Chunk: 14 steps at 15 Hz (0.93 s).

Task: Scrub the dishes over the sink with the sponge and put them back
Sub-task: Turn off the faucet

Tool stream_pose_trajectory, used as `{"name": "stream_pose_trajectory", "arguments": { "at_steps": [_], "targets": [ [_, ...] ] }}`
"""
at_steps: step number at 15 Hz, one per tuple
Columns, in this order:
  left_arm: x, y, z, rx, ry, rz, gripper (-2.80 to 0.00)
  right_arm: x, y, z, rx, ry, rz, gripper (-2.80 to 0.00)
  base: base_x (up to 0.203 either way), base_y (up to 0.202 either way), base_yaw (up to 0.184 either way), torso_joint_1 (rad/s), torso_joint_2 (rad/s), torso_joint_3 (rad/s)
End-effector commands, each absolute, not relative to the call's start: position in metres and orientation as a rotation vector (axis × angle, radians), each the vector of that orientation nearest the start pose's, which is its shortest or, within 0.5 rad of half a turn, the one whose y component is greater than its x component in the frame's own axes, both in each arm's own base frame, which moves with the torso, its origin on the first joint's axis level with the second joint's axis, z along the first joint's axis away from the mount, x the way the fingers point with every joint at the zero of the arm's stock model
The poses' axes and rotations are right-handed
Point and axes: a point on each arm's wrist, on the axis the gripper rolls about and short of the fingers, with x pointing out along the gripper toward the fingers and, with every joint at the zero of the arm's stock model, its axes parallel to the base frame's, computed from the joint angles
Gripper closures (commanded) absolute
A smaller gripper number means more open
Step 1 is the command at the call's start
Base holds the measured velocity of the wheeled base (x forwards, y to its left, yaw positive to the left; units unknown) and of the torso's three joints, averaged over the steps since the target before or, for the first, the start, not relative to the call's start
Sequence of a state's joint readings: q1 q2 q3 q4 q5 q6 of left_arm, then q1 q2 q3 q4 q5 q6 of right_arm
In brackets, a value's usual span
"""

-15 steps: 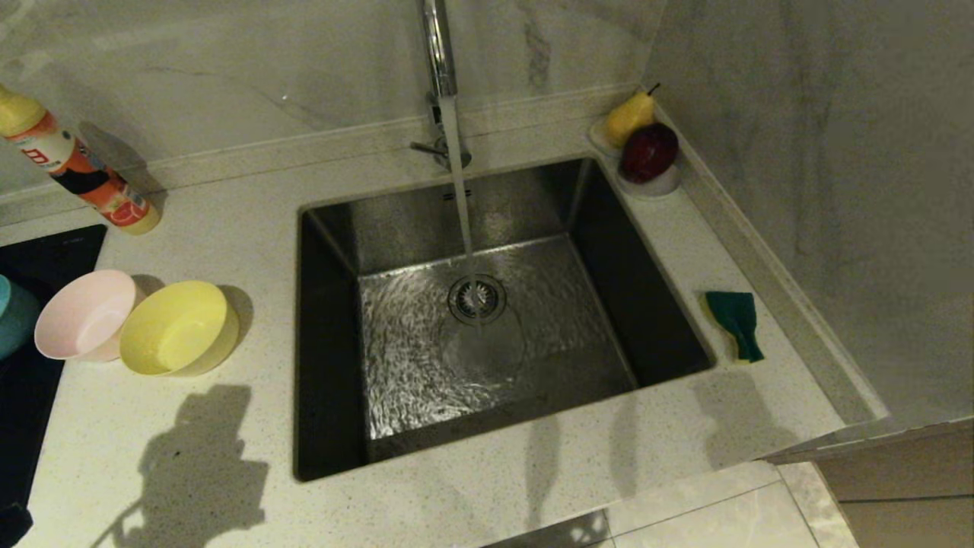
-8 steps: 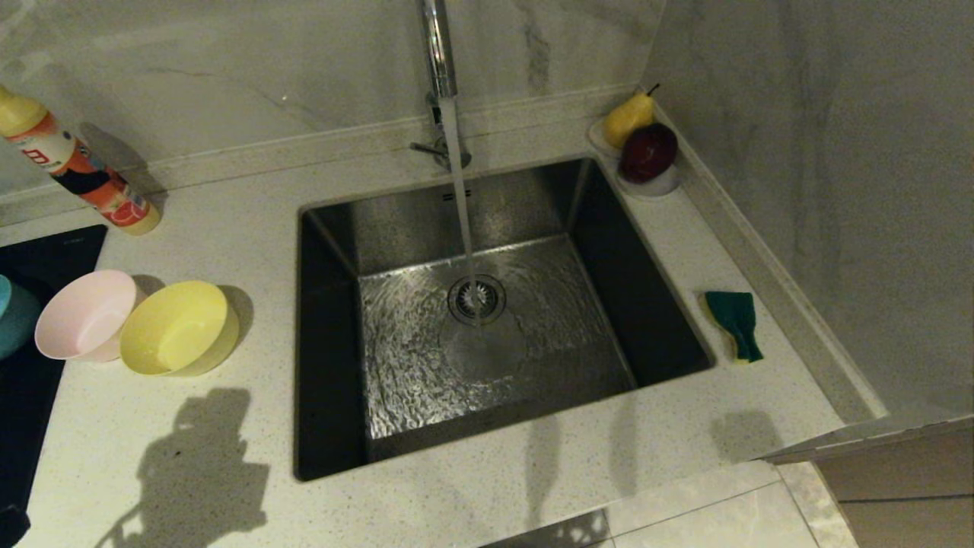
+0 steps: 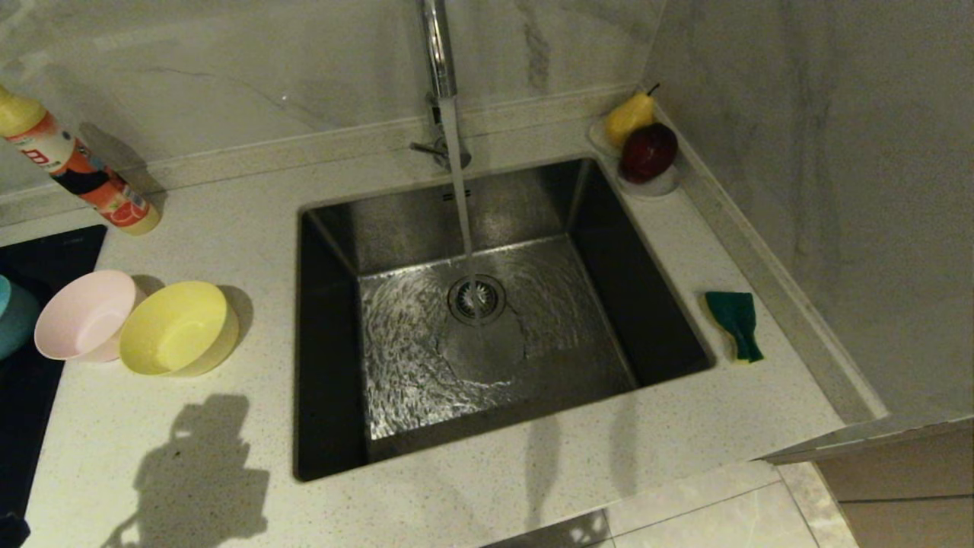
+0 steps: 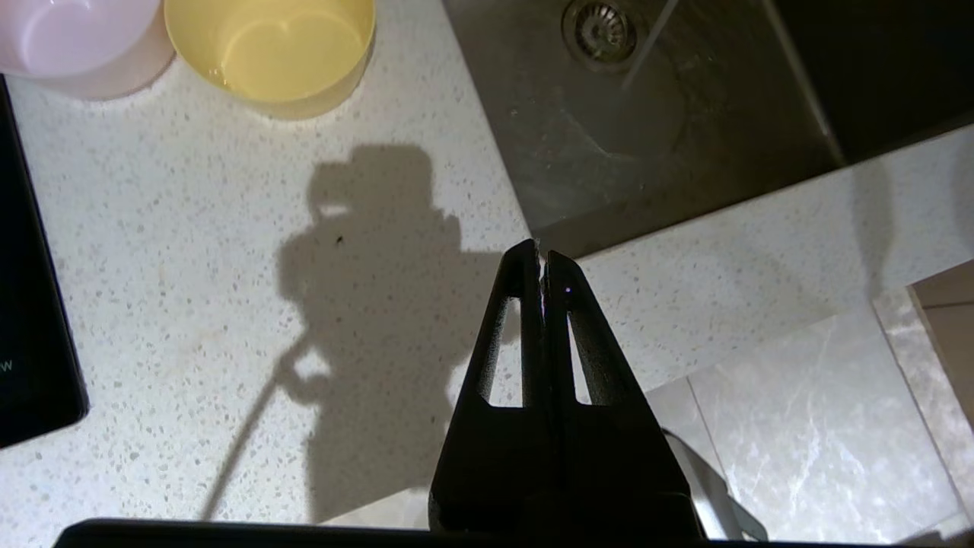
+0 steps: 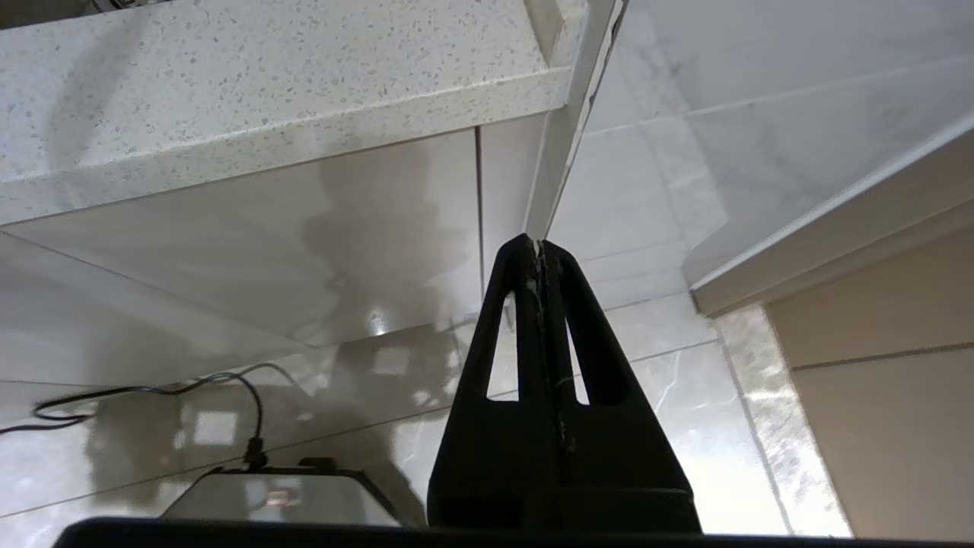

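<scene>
The sponge lies on the counter right of the sink; the yellow bowl and pink bowl sit left, probably not scrubbed. Left gripper and right gripper are closed, empty.

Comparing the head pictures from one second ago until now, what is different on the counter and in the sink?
Only shadows changed: the grey one on the counter front edge, near the sponge, faded away; the dark one below the yellow bowl slid slightly nearer. Nothing was grasped or released. Pink bowl, sponge and running water stayed unchanged.
</scene>
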<state>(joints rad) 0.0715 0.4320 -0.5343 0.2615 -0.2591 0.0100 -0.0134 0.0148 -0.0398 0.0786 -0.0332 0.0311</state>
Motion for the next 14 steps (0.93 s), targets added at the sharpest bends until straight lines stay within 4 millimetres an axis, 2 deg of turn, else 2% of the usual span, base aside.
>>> {"name": "stream_pose_trajectory", "arguments": {
  "at_steps": [1, 8, 12, 14],
  "targets": [
    [-0.008, -0.006, 0.205, -0.013, 0.139, -0.19, 0.0, -0.026, 0.0, 0.076, 0.0, 0.056, -0.045, 0.0, 0.0, 0.0, 0.0, 0.0, 0.0, 0.0],
    [-0.019, -0.007, 0.206, -0.046, 0.084, -0.192, 0.0, -0.026, 0.0, 0.076, 0.014, 0.055, -0.039, 0.0, 0.0, 0.0, 0.0, 0.0, 0.0, 0.0],
    [-0.036, -0.008, 0.203, -0.04, 0.012, -0.187, 0.0, -0.026, 0.0, 0.076, 0.014, 0.055, -0.039, 0.0, 0.0, 0.0, 0.0, 0.0, 0.0, 0.0],
    [-0.038, -0.008, 0.202, -0.04, -0.001, -0.157, 0.0, -0.026, 0.0, 0.076, 0.014, 0.053, -0.039, 0.0, 0.0, 0.0, 0.0, 0.0, 0.0, 0.0]
  ]
}}
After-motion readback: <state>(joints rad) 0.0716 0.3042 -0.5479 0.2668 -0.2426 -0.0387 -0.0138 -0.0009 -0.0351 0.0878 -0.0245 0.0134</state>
